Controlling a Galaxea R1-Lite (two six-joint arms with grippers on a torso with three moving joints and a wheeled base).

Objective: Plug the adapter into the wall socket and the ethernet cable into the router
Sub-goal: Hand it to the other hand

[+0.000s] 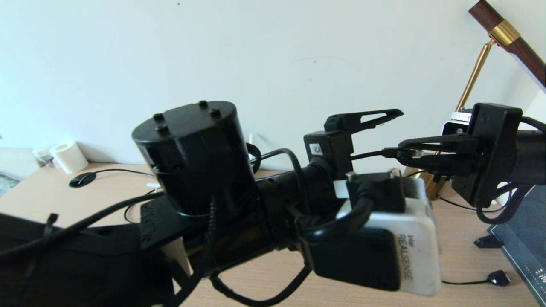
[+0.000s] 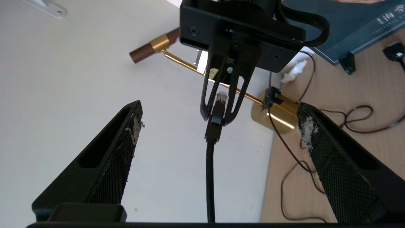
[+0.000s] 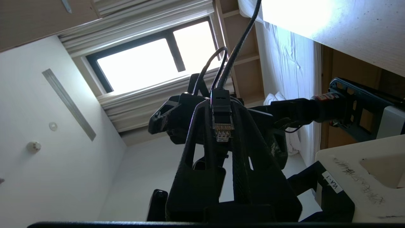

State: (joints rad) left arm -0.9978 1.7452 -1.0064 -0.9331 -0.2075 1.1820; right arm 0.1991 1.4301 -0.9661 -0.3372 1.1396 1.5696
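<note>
The plug of the thick black ethernet cable, with its clear tip, is held between the closed fingers of the right gripper, raised above the pale wooden desk in front of the white wall. In the head view the plug is seen lying roughly level, its long axis running across the picture; the clear tip is turned towards the right gripper's body and the black cord is led away towards the left arm. Much of that view is filled by the left arm's black cylindrical joint and its grey wrist camera, so that only one finger of the left gripper can be made out above them.

What is hidden there is shown by the left wrist view: the left gripper is spread wide, nothing is held in it, and the cable is seen passing between its two textured fingers without touching either. Beyond, the right gripper is seen with its fingers pointing down the picture, pinching the plug, with a brass desk lamp with a brown wooden head standing behind it and thin dark cords lying loose on the desk.

The plug's face is given only by the right wrist view: the gold contacts and transparent end of the cable are seen between the right gripper fingers, pointing back towards the wrist, while the cord runs away beyond the fingertips.
</note>
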